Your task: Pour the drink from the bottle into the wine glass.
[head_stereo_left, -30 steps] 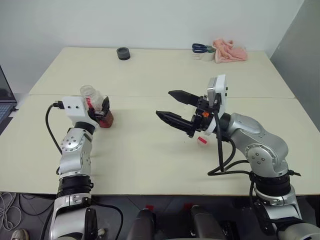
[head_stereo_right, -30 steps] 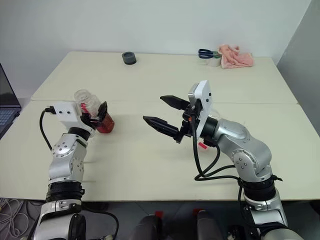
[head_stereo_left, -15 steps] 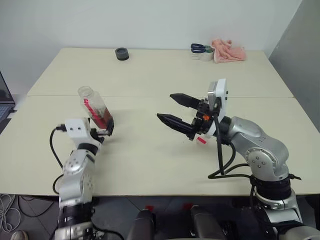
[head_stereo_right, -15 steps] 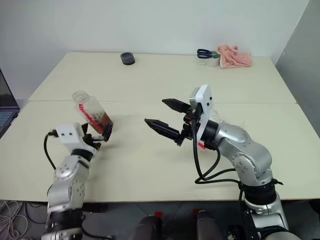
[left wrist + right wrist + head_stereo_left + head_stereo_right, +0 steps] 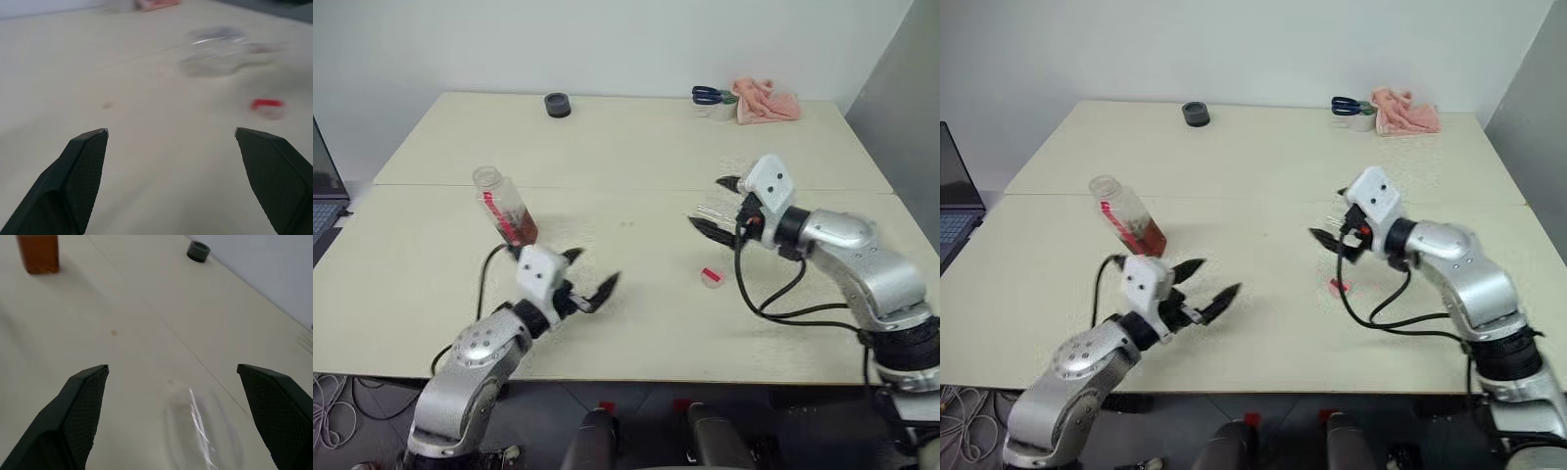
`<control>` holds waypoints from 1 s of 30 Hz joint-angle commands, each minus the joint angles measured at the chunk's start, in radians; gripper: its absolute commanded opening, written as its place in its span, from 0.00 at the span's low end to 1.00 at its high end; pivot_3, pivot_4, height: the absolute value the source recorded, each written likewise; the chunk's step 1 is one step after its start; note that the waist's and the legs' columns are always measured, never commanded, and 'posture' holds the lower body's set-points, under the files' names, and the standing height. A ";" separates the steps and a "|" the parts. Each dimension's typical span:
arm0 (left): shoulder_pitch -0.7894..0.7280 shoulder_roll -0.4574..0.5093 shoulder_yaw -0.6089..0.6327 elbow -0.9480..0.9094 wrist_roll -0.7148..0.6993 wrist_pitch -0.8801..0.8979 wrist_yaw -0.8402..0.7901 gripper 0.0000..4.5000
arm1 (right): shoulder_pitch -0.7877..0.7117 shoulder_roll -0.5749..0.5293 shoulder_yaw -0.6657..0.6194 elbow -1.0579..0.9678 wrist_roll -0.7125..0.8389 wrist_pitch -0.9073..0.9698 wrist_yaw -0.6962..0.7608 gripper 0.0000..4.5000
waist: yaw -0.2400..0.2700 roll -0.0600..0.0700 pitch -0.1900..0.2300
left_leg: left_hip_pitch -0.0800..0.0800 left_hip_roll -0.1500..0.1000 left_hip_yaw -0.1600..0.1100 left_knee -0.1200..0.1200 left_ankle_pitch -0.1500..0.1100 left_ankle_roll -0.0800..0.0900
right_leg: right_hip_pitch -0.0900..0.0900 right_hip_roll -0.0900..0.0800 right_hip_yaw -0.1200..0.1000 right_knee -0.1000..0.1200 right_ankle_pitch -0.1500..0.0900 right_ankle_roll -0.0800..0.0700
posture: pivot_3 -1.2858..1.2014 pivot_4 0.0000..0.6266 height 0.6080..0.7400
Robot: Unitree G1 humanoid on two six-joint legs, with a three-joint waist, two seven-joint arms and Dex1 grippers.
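Nearest you, your left pincer [image 5: 590, 277] hung spread wide and empty over the desk [image 5: 626, 323], apart from everything. You had one bottle [image 5: 505, 208], uncapped, upright with the drink [image 5: 521, 229] pooled in its base, standing just beyond that pincer; one red-and-white cap [image 5: 710, 277] lay loose on the desk. Your right pincer [image 5: 713, 205] was also spread wide, holding nothing, with the one wine glass [image 5: 203, 435] between its fingers, faint from the head but clearer in the right wrist view. Farthest back sat one dark ring [image 5: 557, 104], scissors [image 5: 709, 95] and one pink cloth [image 5: 766, 101].
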 commanded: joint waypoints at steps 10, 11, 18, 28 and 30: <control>-0.244 0.028 -0.148 0.212 0.090 -0.140 -0.235 1.00 | -0.131 -0.137 0.129 0.390 -0.276 -0.229 0.268 1.00 | -0.010 0.000 0.000 | 0.003 0.002 0.005 0.000 0.000 0.000 | 0.000 0.002 0.004 0.001 0.000 0.000 | 0.52 0.24 1.00; -0.248 0.018 -0.154 0.217 0.094 -0.144 -0.235 1.00 | -0.152 -0.127 0.140 0.431 -0.294 -0.249 0.277 1.00 | -0.010 0.000 0.000 | 0.003 0.002 0.005 0.000 0.000 0.000 | 0.000 0.002 0.004 0.000 0.000 0.000 | 0.52 0.24 1.00; -0.225 -0.037 -0.183 0.213 0.131 -0.167 -0.214 1.00 | -0.292 -0.055 0.220 0.696 -0.428 -0.410 0.340 1.00 | -0.006 0.000 0.000 | 0.002 0.001 0.005 0.000 0.000 0.000 | 0.000 0.000 0.004 0.000 0.000 0.000 | 0.52 0.24 1.00; -0.175 -0.070 -0.177 0.157 0.146 -0.145 -0.162 1.00 | -0.373 -0.001 0.266 0.884 -0.551 -0.585 0.394 0.84 | -0.003 0.001 0.001 | 0.002 0.001 0.005 0.001 0.000 0.000 | -0.001 -0.001 0.004 0.001 0.000 0.000 | 0.52 0.24 1.00; -0.172 -0.071 -0.176 0.157 0.147 -0.147 -0.159 1.00 | -0.384 0.009 0.267 0.899 -0.563 -0.600 0.402 0.72 | -0.004 0.001 0.001 | 0.002 0.001 0.005 0.001 0.000 0.000 | -0.001 -0.001 0.004 0.001 0.000 0.000 | 0.52 0.24 1.00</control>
